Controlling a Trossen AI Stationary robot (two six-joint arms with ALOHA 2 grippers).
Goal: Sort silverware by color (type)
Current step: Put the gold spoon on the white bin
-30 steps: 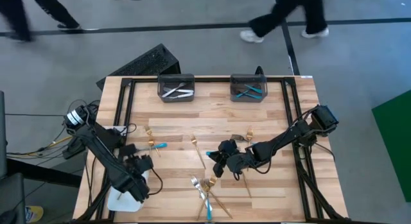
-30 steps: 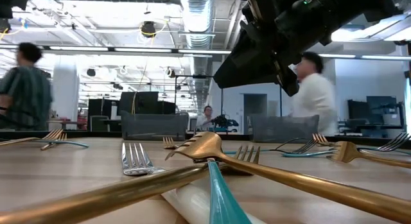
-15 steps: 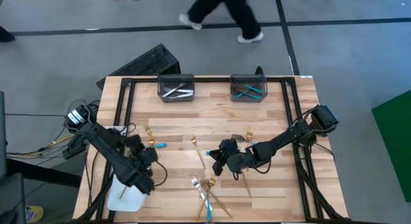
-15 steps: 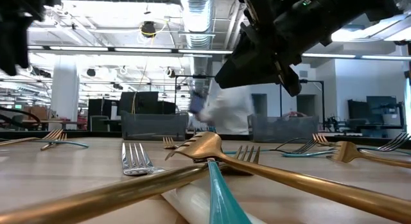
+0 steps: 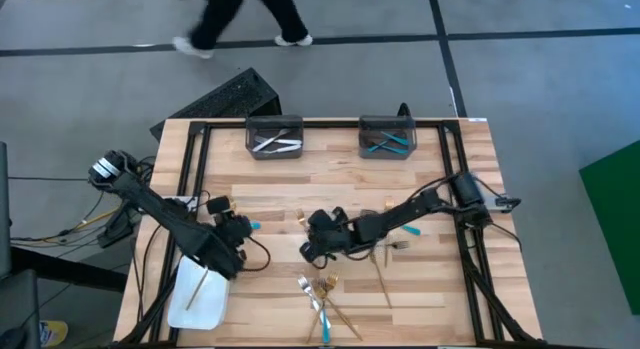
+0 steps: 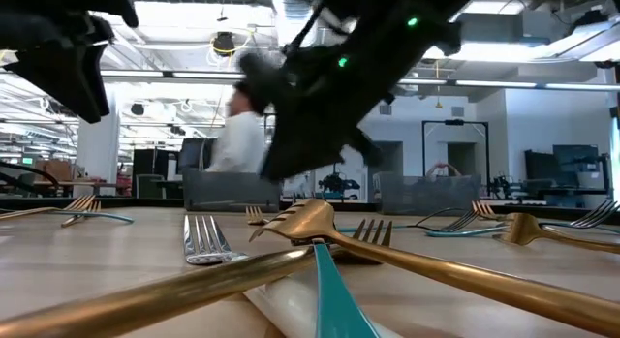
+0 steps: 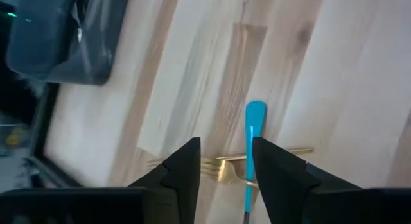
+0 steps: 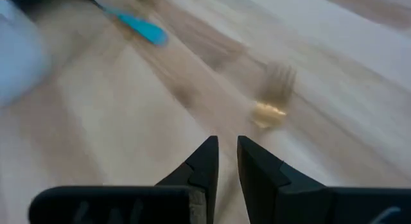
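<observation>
The silverware (image 5: 322, 294) lies scattered on the wooden table (image 5: 440, 204): a crossed heap of gold, silver and turquoise pieces near the front edge, more singles toward the middle, and 1 gold piece already in the white tray (image 5: 196, 293) on the table's left front corner. 2 dark bins (image 5: 274, 136) at the table's back edge hold silver and turquoise pieces.

The left gripper (image 7: 225, 165) hovers with fingers spread over a turquoise-handled fork (image 7: 252, 135) crossing a gold fork (image 7: 226, 166) (behind the tray, slightly to its right). The right gripper (image 8: 227, 161), at mid-table, has its fingers nearly together and looks empty, though blur makes that uncertain.

Closing here could pinch both crossed forks at once.
</observation>
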